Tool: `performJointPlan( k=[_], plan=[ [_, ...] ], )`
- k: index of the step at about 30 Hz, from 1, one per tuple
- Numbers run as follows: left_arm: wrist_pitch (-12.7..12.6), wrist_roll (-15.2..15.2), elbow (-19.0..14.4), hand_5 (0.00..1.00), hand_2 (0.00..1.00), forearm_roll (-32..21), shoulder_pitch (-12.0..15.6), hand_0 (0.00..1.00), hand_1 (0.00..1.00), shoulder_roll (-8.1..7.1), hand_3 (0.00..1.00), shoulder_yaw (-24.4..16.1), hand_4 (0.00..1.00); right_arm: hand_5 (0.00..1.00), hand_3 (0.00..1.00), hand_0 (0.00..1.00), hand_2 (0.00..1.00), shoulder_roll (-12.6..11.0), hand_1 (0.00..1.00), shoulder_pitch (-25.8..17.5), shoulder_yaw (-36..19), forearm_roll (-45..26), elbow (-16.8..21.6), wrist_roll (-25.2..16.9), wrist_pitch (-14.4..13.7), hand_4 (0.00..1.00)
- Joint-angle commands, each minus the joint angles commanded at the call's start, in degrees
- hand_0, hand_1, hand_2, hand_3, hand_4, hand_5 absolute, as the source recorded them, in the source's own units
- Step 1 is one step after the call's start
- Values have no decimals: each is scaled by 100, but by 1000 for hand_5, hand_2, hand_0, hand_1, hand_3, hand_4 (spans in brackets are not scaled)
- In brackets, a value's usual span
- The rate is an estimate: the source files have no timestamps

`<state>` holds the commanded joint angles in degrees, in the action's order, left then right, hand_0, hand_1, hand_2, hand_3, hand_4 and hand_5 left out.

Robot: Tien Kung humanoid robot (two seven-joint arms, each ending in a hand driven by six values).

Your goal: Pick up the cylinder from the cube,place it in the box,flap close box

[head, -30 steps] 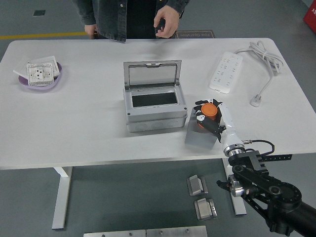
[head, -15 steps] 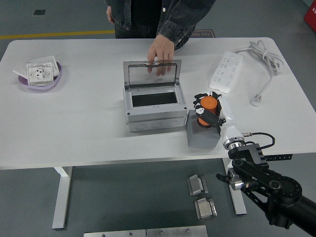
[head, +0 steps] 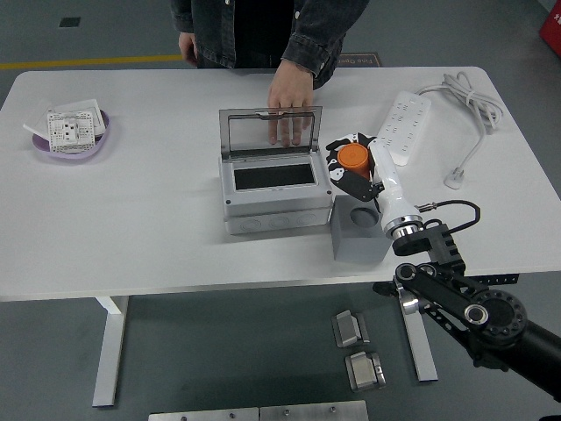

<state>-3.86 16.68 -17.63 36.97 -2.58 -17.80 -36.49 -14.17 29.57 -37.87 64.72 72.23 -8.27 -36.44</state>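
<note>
purple dish far left | power strip far right

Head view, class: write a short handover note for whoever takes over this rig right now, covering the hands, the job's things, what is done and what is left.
Right hand: shut on the orange cylinder, held in the air just right of the box.
Left hand: not in view.
Cube: grey, on the table right of the box, its top hole now empty.
Box: open, lid upright; a person's hand rests on the lid's top edge from the far side.
Done: cylinder taken off the cube.
Left: put it in the box, release, flap the lid shut.
</note>
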Motion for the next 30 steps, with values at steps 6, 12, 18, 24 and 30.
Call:
performJointPlan(
  k=[6,12,18,24,30],
  plan=[
    [-4,2,54,401,700,-115,20,732,742,-17,819,117,708,2,188,448,234,160,288,682,433,1247,-214,843,218,2],
    [-8,7,198,401,700,-529,16,732,742,-46,819,521,708,2,187,239,232,489,208,1428,1067,2304,-834,1616,534,2],
    [-12,15,341,401,700,-1080,29,732,741,-93,819,1053,708,2,185,161,231,769,167,2128,1687,2596,-1553,1853,675,2],
    [-18,18,411,401,700,-1412,33,732,741,-112,819,1384,708,2,184,154,233,1039,166,2604,2316,2130,-2224,1735,699,2],
    [-18,12,400,402,700,-1388,-5,732,741,-112,819,1366,707,2,184,152,234,1211,168,2784,2814,1764,-2580,1644,725,2]
  ],
)
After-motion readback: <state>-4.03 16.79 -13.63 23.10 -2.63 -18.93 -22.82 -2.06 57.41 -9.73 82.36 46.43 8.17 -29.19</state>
